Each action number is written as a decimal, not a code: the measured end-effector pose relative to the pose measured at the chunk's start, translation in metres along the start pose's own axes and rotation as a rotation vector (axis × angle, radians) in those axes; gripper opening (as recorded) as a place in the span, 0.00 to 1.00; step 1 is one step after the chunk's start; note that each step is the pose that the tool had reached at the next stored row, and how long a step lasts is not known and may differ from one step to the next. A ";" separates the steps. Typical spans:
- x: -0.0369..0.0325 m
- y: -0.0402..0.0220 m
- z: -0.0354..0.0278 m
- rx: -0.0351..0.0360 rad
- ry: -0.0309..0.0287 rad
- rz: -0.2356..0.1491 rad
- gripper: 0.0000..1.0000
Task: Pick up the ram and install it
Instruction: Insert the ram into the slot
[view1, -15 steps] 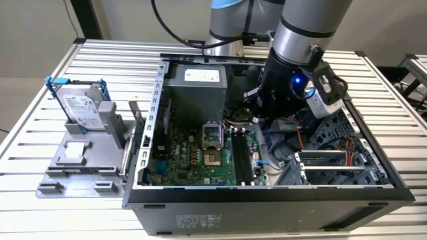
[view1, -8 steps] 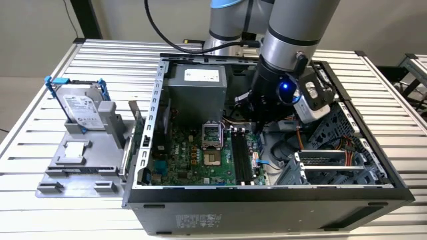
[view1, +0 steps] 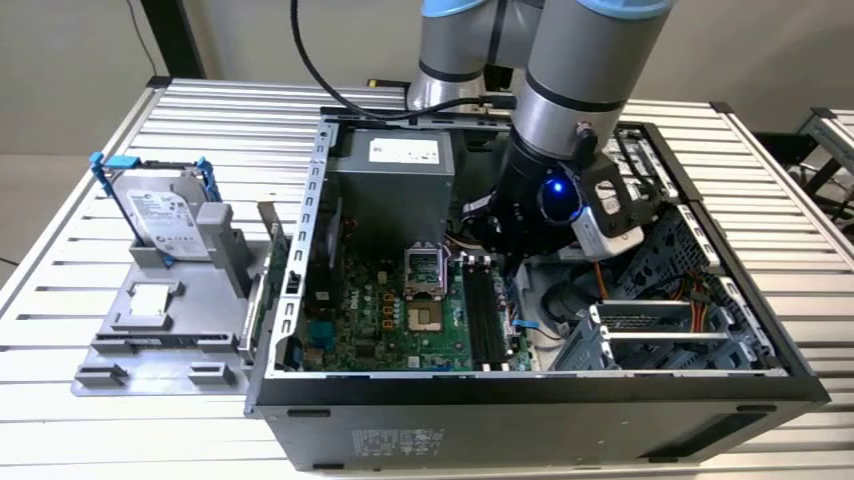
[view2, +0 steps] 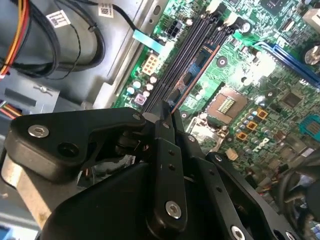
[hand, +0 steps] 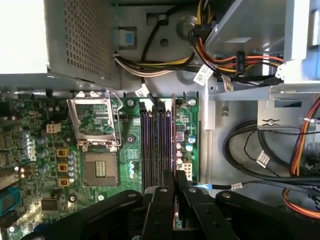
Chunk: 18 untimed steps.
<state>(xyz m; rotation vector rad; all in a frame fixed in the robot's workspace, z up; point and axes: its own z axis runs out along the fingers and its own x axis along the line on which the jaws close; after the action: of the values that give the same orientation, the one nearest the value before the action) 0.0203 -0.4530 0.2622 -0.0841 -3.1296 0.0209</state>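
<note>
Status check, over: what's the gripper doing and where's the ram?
Gripper shut on the ram, edge-on between the fingers. Low inside the open computer case, above the black memory slots. Nothing lying across the slots.

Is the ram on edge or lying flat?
On edge: the ram shows as a thin line along the black slots, its middle pinched in the gripper. Seated or not, cannot tell.
</note>
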 end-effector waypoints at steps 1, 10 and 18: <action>0.0000 -0.0003 0.0019 -0.0002 0.0000 0.009 0.00; -0.0006 -0.0072 0.0133 -0.0006 0.0009 0.051 0.00; -0.0012 -0.0126 0.0276 -0.0002 0.0062 0.051 0.00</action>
<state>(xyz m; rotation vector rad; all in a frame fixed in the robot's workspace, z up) 0.0205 -0.4660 0.2347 -0.1639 -3.1206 0.0207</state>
